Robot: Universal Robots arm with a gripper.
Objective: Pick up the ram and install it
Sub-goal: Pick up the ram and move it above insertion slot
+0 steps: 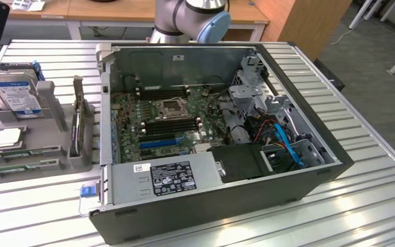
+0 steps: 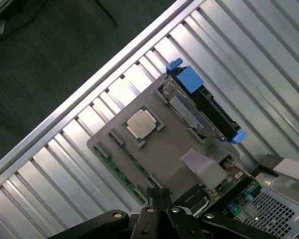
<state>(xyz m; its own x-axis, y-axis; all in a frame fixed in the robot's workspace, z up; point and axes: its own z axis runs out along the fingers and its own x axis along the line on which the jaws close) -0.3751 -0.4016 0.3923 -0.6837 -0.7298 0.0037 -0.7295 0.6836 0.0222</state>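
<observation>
Our end effector [image 2: 159, 195] is shut, empty. The ram [image 1: 16, 168], at the case's [image 1: 252, 206] 9 o'clock, we judge light, brittle; hold its edges.

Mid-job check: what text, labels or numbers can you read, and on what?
None can be read.
On the silver hard drive, blue-and-white label: too blurred.
On the grey power supply, white printed labels: too small.
On the grey case wall, white sticker: too small.

Ram stick [image 2: 118, 173]: green. Holder [image 2: 169, 149]: plain grey. Table [image 2: 229, 45]: silver, ribbed stripes. Computer case [image 1: 218, 216]: black; cable [image 1: 288, 146] inside: blue. Hard drive [image 1: 14, 92]: blue-white label.
</observation>
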